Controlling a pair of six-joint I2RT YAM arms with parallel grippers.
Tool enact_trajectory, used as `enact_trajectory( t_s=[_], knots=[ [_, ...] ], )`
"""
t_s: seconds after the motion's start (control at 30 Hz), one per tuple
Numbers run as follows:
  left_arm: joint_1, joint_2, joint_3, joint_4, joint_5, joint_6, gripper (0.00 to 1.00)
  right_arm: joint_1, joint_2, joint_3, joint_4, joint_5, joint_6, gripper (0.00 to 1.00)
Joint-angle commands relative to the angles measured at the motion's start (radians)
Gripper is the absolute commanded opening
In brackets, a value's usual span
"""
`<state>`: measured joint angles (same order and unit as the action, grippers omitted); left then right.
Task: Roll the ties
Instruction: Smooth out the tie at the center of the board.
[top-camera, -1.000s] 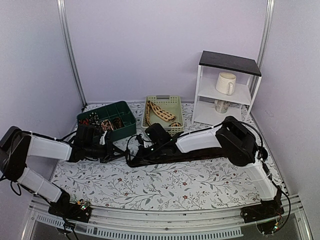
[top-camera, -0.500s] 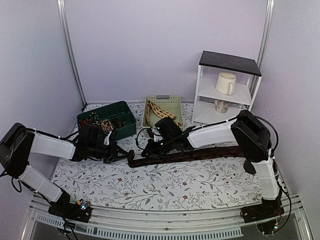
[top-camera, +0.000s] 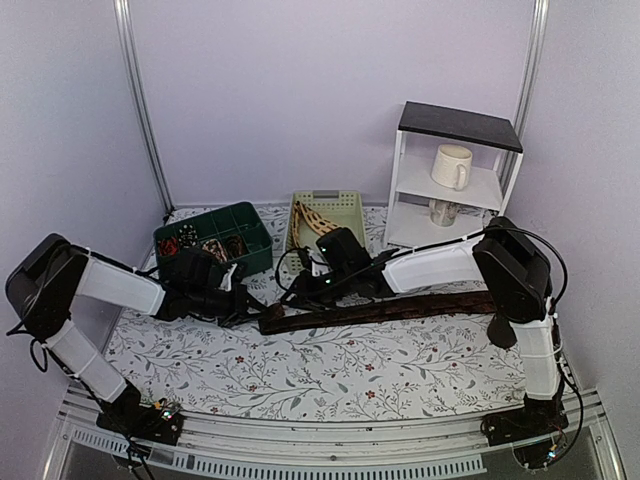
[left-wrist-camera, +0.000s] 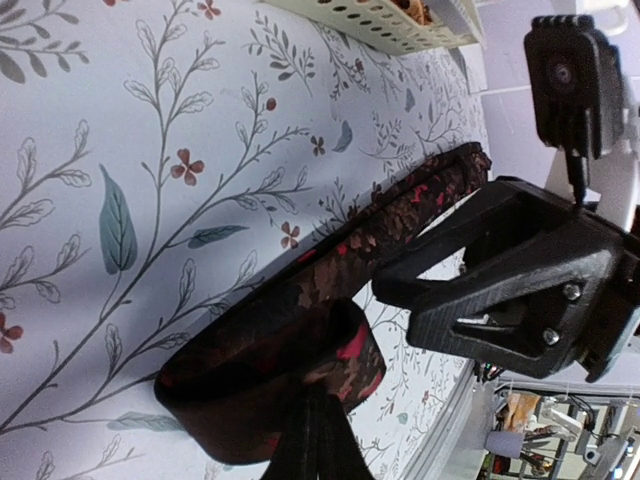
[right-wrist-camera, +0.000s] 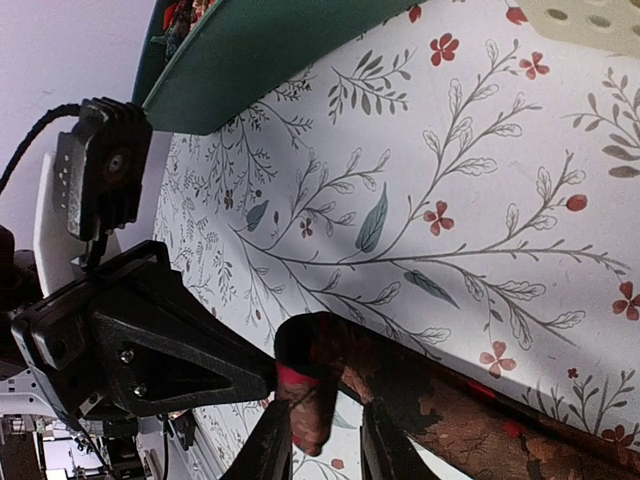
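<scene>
The dark brown-black tie (top-camera: 390, 308) lies across the floral table, its left end curled into a small roll (left-wrist-camera: 270, 385). My left gripper (top-camera: 243, 303) is shut on that rolled end; in the left wrist view its fingers (left-wrist-camera: 315, 450) pinch the fabric. My right gripper (top-camera: 298, 292) faces it from the other side. In the right wrist view its fingers (right-wrist-camera: 272, 440) stand apart around the roll (right-wrist-camera: 310, 385), with a gap on one side. The beige tie (top-camera: 322, 225) lies in the pale basket. Small coiled ties (top-camera: 212, 248) sit in the green bin.
The green bin (top-camera: 250, 262) and the pale green basket (top-camera: 325, 196) stand at the back, just behind both grippers. A white shelf unit (top-camera: 455, 180) with two mugs stands at the back right. The two grippers are nearly touching.
Both grippers have moved right, but the dark tie lies in about the same place. The right arm's elbow has swung right and back.
</scene>
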<state>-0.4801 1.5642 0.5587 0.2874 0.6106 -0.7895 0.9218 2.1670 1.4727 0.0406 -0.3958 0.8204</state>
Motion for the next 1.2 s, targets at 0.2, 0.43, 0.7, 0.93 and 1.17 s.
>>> enact_trajectory(
  t_s=[0.2, 0.43, 0.7, 0.93, 1.17],
  knots=[
    [-0.033, 0.069, 0.04, 0.019, -0.023, 0.027, 0.0, 0.009, 0.014, 0.029, -0.024, -0.015, 0.013, 0.28],
    [-0.043, 0.085, 0.055, -0.008, -0.033, 0.051, 0.0, 0.023, 0.055, 0.084, -0.121, 0.01, -0.007, 0.28],
    [-0.052, 0.092, 0.057, -0.033, -0.045, 0.077, 0.0, 0.026, 0.087, 0.114, -0.198, 0.028, -0.015, 0.28],
    [-0.064, 0.112, 0.051, -0.037, -0.049, 0.089, 0.0, 0.027, 0.106, 0.124, -0.225, 0.026, -0.014, 0.26],
    [-0.077, 0.139, 0.069, -0.113, -0.101, 0.124, 0.0, 0.029, 0.146, 0.16, -0.276, 0.007, -0.023, 0.16]
  ],
)
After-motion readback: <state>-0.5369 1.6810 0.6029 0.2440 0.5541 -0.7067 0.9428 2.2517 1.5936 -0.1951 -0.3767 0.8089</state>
